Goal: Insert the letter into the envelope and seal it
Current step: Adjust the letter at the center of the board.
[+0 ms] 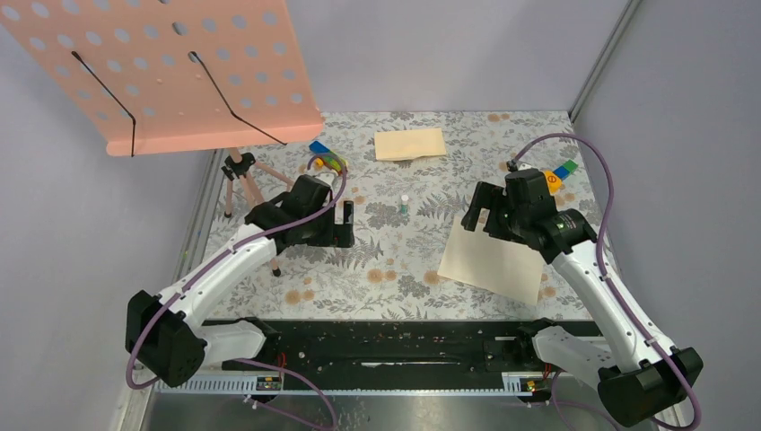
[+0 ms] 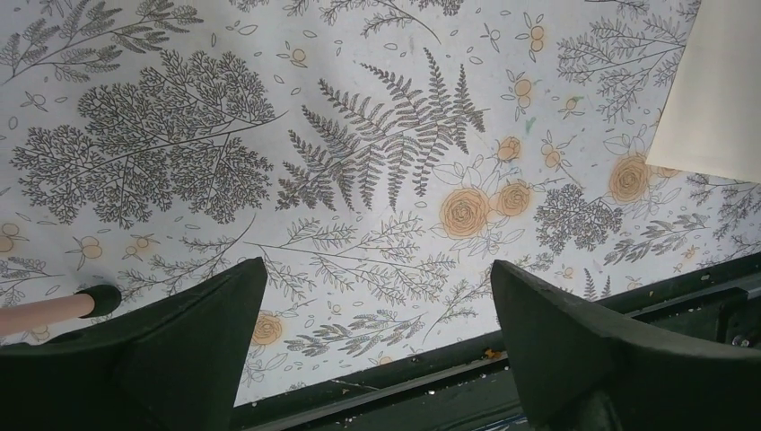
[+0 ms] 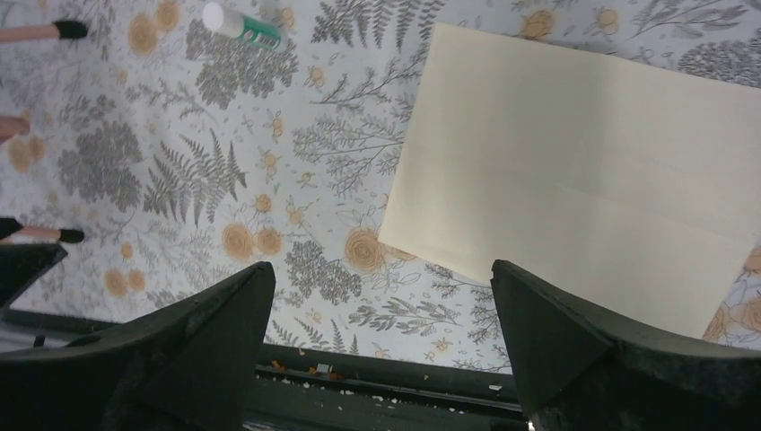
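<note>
Letter (image 3: 583,180) flat on the table (image 3: 179,162), just ahead of my wide-open right gripper (image 3: 381,287).
My left gripper (image 2: 377,287) gapes wide too, holding nothing; the envelope (image 1: 410,144) lies well apart, far back.

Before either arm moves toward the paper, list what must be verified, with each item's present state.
1. Left gripper open and empty: ok.
2. Right gripper open and empty: ok.
3. Letter lying flat, nothing resting on it: ok.
4. Letter small enough to fit the envelope as it lies: not ok, it looks clearly larger.
5. Flap of the envelope open: cannot tell.
6. Glue stick clear of both papers: ok.
</note>
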Motion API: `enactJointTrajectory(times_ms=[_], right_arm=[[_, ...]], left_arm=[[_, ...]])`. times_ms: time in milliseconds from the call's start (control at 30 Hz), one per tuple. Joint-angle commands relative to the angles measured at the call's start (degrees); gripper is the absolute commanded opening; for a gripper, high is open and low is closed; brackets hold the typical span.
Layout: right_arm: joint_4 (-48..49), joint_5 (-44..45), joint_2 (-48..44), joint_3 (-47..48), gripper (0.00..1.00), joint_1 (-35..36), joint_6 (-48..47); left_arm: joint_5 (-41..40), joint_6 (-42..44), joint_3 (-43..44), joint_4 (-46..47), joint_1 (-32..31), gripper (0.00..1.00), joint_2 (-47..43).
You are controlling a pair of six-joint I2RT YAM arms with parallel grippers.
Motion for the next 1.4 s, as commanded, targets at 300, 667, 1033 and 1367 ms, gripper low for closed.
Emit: enactJointTrajectory(times_ms=[300,667,1033,1367], right_arm=[[3.35,-7.88,-4.82,-3.83,0.97,-0.23,-4.64],[2.37,-10.28,-6.23,-8.36,1.00,-10.74,-0.39],[6.58,-9.95,-4.78,-16.59,0.82,-39.25,9.44],[4.03,8.64,-2.20,-16.52,0.88,-41.76,8.23]], left_arm=[[11.18,-6.31,-3.72,13.42,-2.11,0.91,-1.91],[7.88,-9.02,-1.63,16.06,-17.38,0.89,6.02],[13.74,-11.29,21.00,22.38,-24.29,0.87,30.71],[23.76,-15.73,37.65,27.60,-25.89,0.87,48.95]])
